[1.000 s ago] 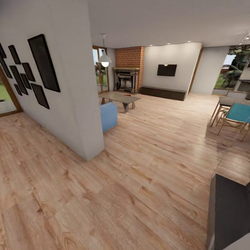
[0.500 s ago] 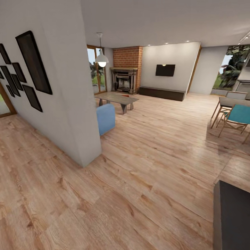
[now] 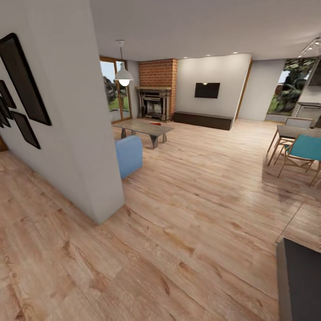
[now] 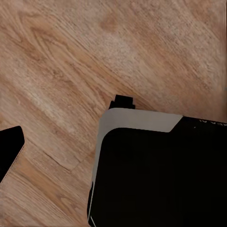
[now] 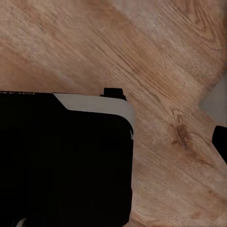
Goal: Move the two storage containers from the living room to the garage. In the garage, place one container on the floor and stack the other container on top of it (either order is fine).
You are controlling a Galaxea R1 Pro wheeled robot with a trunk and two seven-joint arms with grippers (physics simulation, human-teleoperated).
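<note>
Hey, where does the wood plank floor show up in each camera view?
Head view: the wood plank floor runs from the foreground back to the brick fireplace.
Left wrist view: the floor lies around a black, grey-edged body.
Right wrist view: the floor lies beside a similar body.
Shared landmark: the light plank grain.

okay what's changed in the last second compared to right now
Only the camera moved: the head view has swung right and advanced, so the wall with frames slid left and more living room opened. The fireplace, TV, coffee table and chairs stayed put.
</note>
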